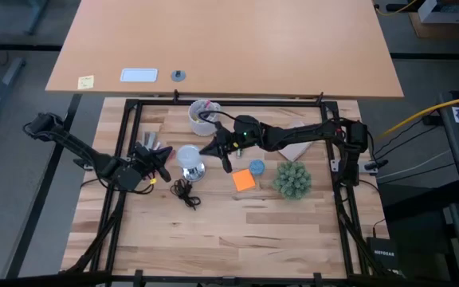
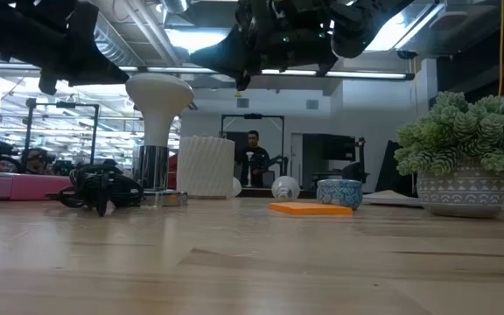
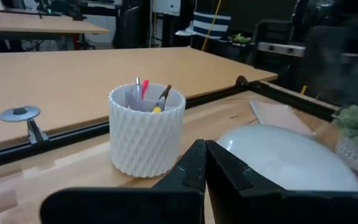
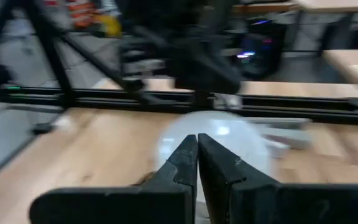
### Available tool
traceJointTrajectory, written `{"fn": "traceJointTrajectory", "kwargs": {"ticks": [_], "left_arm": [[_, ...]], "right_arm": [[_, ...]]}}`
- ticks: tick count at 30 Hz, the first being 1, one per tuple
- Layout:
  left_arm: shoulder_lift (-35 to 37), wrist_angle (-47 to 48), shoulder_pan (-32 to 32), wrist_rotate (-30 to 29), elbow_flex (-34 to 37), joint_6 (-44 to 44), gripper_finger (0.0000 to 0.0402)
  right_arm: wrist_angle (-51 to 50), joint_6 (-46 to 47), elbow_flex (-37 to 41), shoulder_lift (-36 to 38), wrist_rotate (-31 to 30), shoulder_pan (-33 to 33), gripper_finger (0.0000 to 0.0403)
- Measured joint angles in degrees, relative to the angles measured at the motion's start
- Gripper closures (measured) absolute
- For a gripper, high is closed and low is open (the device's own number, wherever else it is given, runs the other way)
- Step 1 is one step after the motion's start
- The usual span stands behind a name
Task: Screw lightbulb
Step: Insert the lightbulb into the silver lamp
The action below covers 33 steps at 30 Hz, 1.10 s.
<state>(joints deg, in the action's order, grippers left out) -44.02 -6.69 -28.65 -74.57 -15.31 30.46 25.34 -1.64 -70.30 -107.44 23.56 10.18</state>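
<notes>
Both jaw pairs fully closed, gripping nothing. Left gripper (image 1: 166,162) just at 9 o'clock of small white frosted lightbulb (image 1: 188,155), right gripper (image 1: 211,149) just at 3 o'clock of it, both raised above table level. Bulb upright, dome up, seated in shiny silver round socket (image 2: 153,167) on pale wooden table (image 1: 237,223). White ribbed pen cup (image 1: 203,116) at 1 o'clock of bulb; orange square sticky note (image 1: 244,180) at 4 o'clock, apart.
</notes>
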Motion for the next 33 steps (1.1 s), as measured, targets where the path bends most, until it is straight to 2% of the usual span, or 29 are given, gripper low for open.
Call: {"fn": "traceJointTrajectory", "kwargs": {"ticks": [7, 14, 22, 33], "left_arm": [[3.44, -0.26, -3.88, 4.39, 0.00, -2.01, 0.0402], [1.11, -3.02, -5.90, 12.84, -0.02, -0.97, 0.0401], [-3.79, -3.14, -5.85, 13.32, -0.02, 3.10, 0.0401], [-5.08, -2.83, -5.87, 8.88, -0.02, 4.07, 0.0401]], "right_arm": [[-1.59, -1.83, 0.00, -0.20, -5.55, 2.04, 0.0384], [-1.99, -1.93, 0.00, -0.29, -7.47, 2.62, 0.0384], [-2.18, -1.74, 0.00, -2.49, -7.89, 2.53, 0.0384], [-4.11, -1.59, -0.09, -2.37, -7.92, -1.09, 0.0384]]}}
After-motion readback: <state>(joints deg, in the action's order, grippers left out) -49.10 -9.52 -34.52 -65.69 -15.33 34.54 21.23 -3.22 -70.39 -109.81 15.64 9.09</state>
